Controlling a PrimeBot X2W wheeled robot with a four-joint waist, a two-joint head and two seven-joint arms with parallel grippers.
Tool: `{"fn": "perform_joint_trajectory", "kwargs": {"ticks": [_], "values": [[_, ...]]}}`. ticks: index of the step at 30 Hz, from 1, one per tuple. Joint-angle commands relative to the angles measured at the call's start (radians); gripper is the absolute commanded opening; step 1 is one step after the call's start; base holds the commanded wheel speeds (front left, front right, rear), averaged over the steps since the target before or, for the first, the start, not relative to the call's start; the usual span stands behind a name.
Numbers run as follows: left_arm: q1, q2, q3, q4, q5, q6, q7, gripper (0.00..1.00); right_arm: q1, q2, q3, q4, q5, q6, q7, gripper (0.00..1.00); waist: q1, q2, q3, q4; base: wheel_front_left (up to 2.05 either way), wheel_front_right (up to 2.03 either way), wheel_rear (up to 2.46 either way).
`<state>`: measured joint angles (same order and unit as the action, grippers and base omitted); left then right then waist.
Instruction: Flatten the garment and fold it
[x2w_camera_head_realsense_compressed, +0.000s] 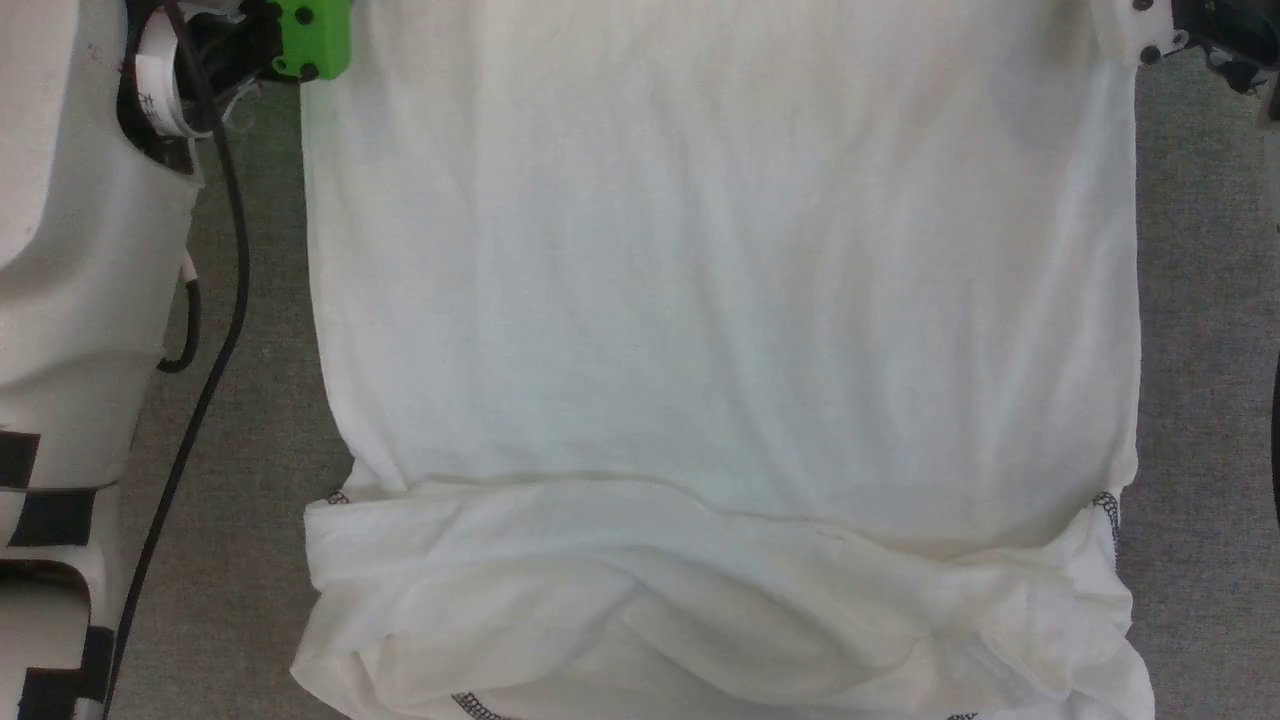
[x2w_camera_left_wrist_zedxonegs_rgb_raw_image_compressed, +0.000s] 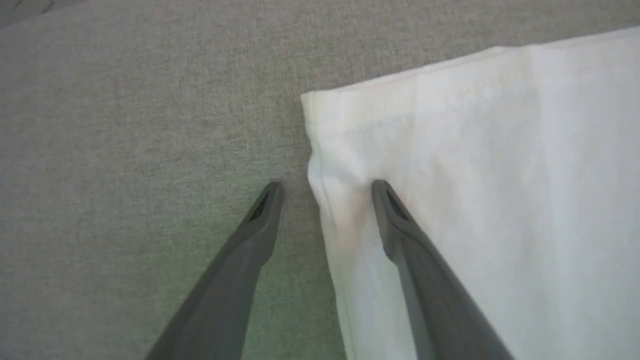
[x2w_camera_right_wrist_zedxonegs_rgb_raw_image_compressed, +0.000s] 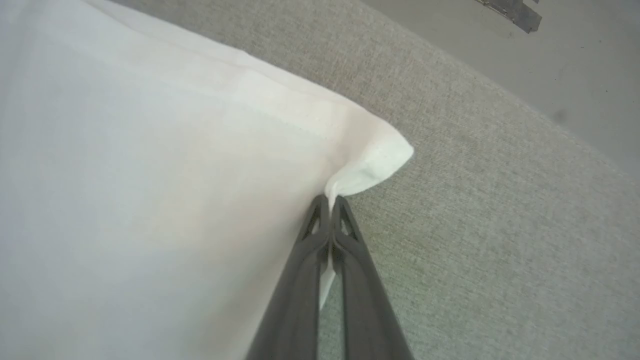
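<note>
A white shirt (x2w_camera_head_realsense_compressed: 720, 300) lies spread on a grey, felt-like surface (x2w_camera_head_realsense_compressed: 250, 420). Its broad body panel is smooth and flat and stretches away from the robot.

Nearer the robot the cloth is not flat. A rumpled band of soft folds crosses the full width. Short runs of grey zigzag stitching (x2w_camera_head_realsense_compressed: 1106, 508) peek out at the band's corners.

At the far right corner, the right claw (x2w_camera_right_wrist_zedxonegs_rgb_raw_image_compressed: 330, 201) is pressed together. It pinches the side edge just short of the hem corner (x2w_camera_right_wrist_zedxonegs_rgb_raw_image_compressed: 375, 165), and the cloth puckers up slightly between its fingers.

At the far left corner, the left claw (x2w_camera_left_wrist_zedxonegs_rgb_raw_image_compressed: 327, 189) is spread wide and grips nothing. It straddles the shirt's side edge (x2w_camera_left_wrist_zedxonegs_rgb_raw_image_compressed: 320, 200), with one finger over the cloth and the other over bare surface.

The robot's pale left forearm (x2w_camera_head_realsense_compressed: 70, 250) and a black cable (x2w_camera_head_realsense_compressed: 215, 350) sit to the left of the shirt.

The flattening looks partly done: the body is flat, but the bunched end still needs smoothing. No tidy fold is visible, so the folding seems yet to begin. One far corner also remains ungripped.
</note>
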<state>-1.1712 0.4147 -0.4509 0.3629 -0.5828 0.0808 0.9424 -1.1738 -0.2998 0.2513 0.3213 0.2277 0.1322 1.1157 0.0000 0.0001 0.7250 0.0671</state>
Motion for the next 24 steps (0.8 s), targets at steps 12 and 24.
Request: {"fn": "perform_joint_trajectory", "kwargs": {"ticks": [12,24], "values": [[0.001,0.001,0.065,0.039,0.017,-0.003,-0.302,0.00,-0.022,-0.011,-0.041,0.019,-0.006,-0.002,-0.090,0.00,0.0000,-0.0001,0.004,0.005,0.00,0.00,0.00],[-0.095,0.001,0.126,0.124,0.052,-0.042,-0.650,0.00,-0.101,-0.002,-0.096,0.068,-0.063,-0.002,-0.319,0.00,0.0000,-0.0001,-0.066,0.008,0.00,0.00,0.00]]}}
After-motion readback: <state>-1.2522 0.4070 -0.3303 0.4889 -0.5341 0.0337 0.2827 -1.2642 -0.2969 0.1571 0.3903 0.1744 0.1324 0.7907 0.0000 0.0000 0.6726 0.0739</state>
